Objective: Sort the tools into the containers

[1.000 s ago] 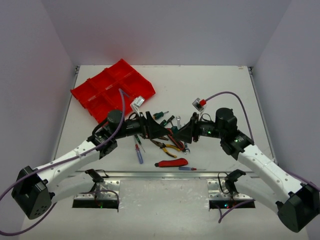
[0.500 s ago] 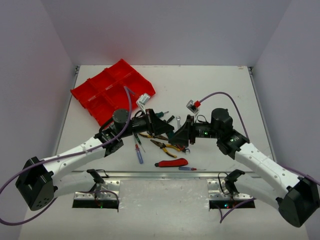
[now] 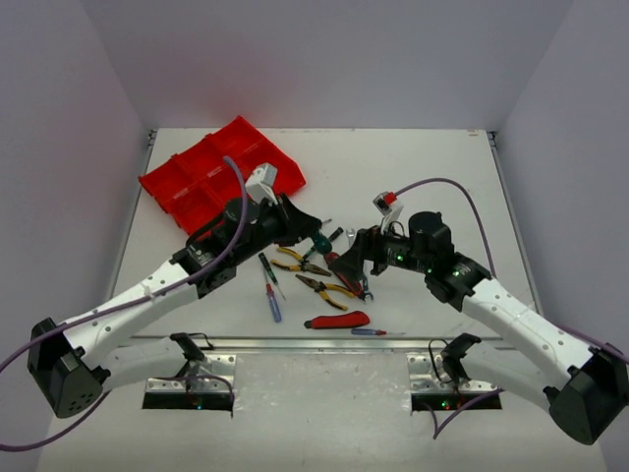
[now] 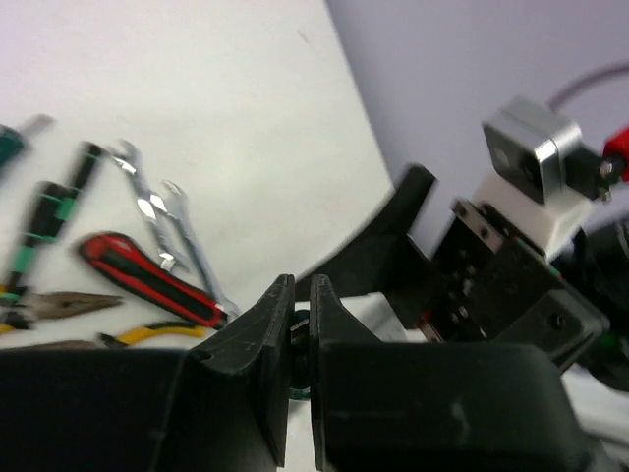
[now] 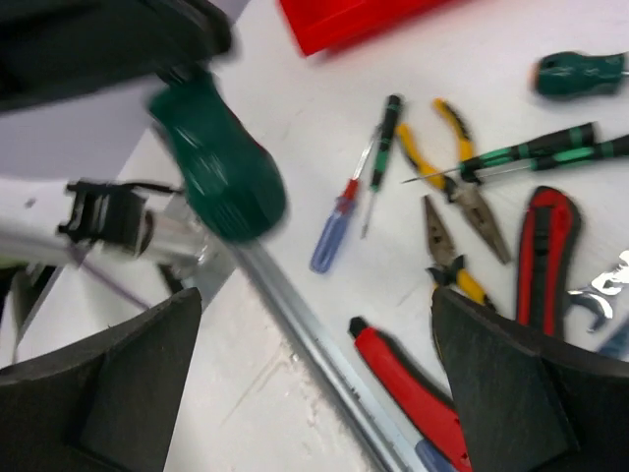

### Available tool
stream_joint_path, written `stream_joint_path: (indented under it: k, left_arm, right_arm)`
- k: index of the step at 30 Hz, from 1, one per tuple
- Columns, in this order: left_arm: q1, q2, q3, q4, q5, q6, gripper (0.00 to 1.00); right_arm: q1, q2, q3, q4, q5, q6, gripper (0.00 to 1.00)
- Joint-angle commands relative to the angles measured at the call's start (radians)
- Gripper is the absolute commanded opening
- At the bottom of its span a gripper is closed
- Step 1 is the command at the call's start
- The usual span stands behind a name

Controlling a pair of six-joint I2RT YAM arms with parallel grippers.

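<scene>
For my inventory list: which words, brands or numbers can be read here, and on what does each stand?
None is readable. The utility knife, the green-handled screwdriver and the red tray show no legible print; the right wrist view is blurred.

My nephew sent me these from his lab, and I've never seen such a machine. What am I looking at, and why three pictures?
These are two white robot arms, the left arm and the right arm, bolted to a table. The wide picture comes from a camera above and behind them. The other two come from a small camera on each wrist, so each shows its own black fingers up close.

Small hand tools lie on the table: yellow-handled pliers, a red-black utility knife, a blue screwdriver and silver wrenches. A red divided tray sits at the far left.

The left arm's fingers are closed on a green-handled screwdriver. The right arm's fingers are spread open and hold nothing.
</scene>
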Motion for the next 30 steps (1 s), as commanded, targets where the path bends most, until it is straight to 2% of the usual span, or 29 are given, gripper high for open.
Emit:
stream_joint_path:
  k: [1, 3, 6, 8, 12, 13, 16, 20, 30]
  left_arm:
    - [0.097, 0.023, 0.222, -0.37, -0.524, 0.039, 0.0]
    - [0.2, 0.087, 0.278, -0.451, -0.598, 0.022, 0.0]
    - [0.427, 0.182, 0.39, -0.56, -0.669, 0.004, 0.0]
    - [0.528, 0.263, 0.476, -0.601, -0.71, -0.009, 0.0]
    - [0.774, 0.479, 0.659, -0.671, -0.812, -0.029, 0.0]
    - [0.807, 0.543, 0.716, -0.695, -0.849, -0.031, 0.0]
    - [0.865, 0.665, 0.791, -0.668, -0.862, 0.013, 0.0]
    - [0.877, 0.794, 0.831, -0.647, -0.867, 0.058, 0.0]
    - [0.911, 0.906, 0.892, -0.501, -0.792, 0.125, 0.0]
  right_arm:
    - [0.001, -0.053, 0.111, -0.311, 0.443, -0.04, 0.99]
    - [0.002, -0.093, 0.121, -0.367, 0.495, -0.052, 0.99]
    - [0.001, -0.144, 0.12, -0.413, 0.478, -0.073, 0.99]
    - [0.001, -0.177, 0.119, -0.435, 0.476, -0.078, 0.99]
    - [0.001, -0.255, 0.086, -0.467, 0.391, -0.089, 0.99]
    - [0.002, -0.271, 0.076, -0.476, 0.38, -0.091, 0.99]
    - [0.002, -0.312, 0.057, -0.494, 0.348, -0.103, 0.99]
    - [0.002, -0.347, 0.045, -0.51, 0.322, -0.124, 0.99]
    - [0.001, -0.348, 0.012, -0.508, 0.285, -0.15, 0.99]
